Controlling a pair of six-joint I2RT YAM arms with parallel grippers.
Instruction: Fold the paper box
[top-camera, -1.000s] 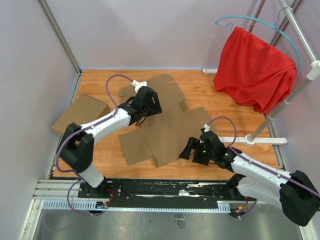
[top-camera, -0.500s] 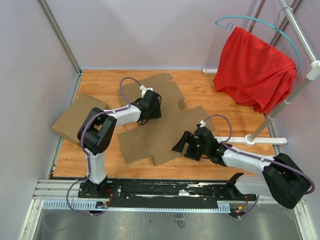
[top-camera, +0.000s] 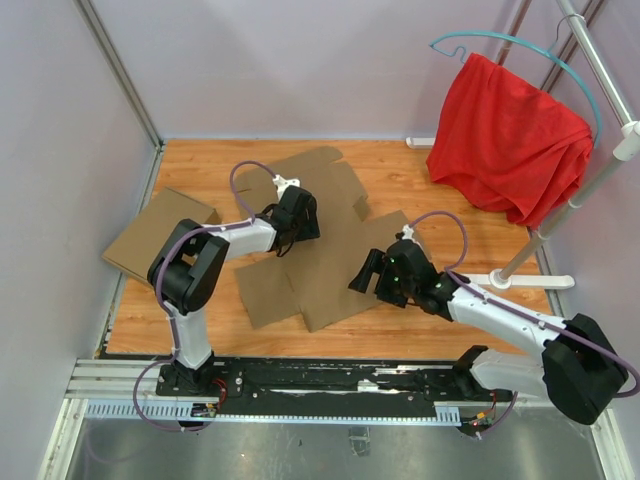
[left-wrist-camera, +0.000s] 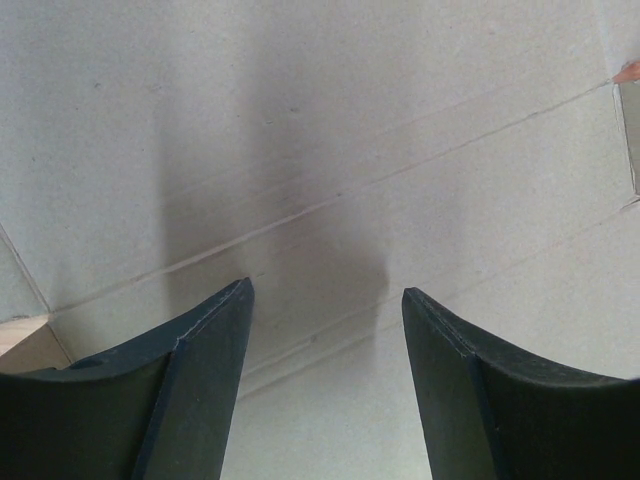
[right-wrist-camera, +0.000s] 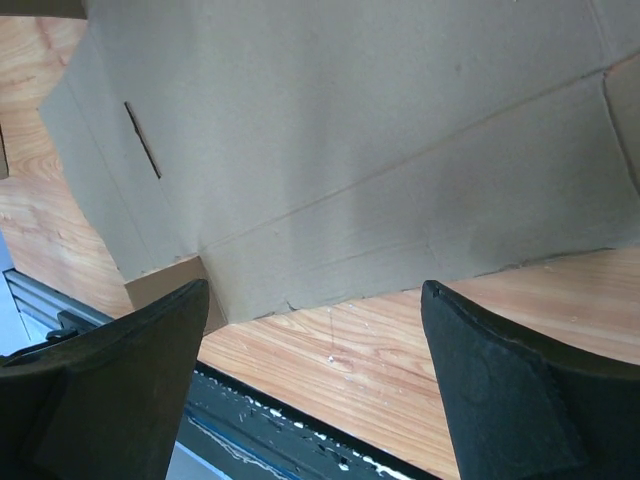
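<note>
Wood-grain tabletop (top-camera: 200, 325) walled by pale panels (top-camera: 60, 150) fills the top view. The paper box (top-camera: 335, 255) lies at its centre as a flat die-cut sheet, flaps splayed and no wall raised. By my reading the folding has not begun and every crease is left to do. The left gripper (top-camera: 288, 236) hovers over the sheet's 10 o'clock portion, the right gripper (top-camera: 374, 274) over its 4 o'clock edge. A finished tan cardboard box (top-camera: 150, 235) sits at 9 o'clock, partly off the wood, and a red cloth (top-camera: 505, 140) hangs on a rack (top-camera: 560, 215) at 2 o'clock; neither wrist view shows these. The left wrist view gives what the top cannot: its fingers (left-wrist-camera: 195, 390) are spread with nothing between them, close above parallel score lines (left-wrist-camera: 330, 200) in the cardboard. The right wrist view shows that gripper's fingers spread wide and empty, the sheet filling the upper half, a slot (right-wrist-camera: 143, 140) cut at 10 o'clock, bare wood below its edge and a dark rail (right-wrist-camera: 270, 435) at 6 o'clock.
</note>
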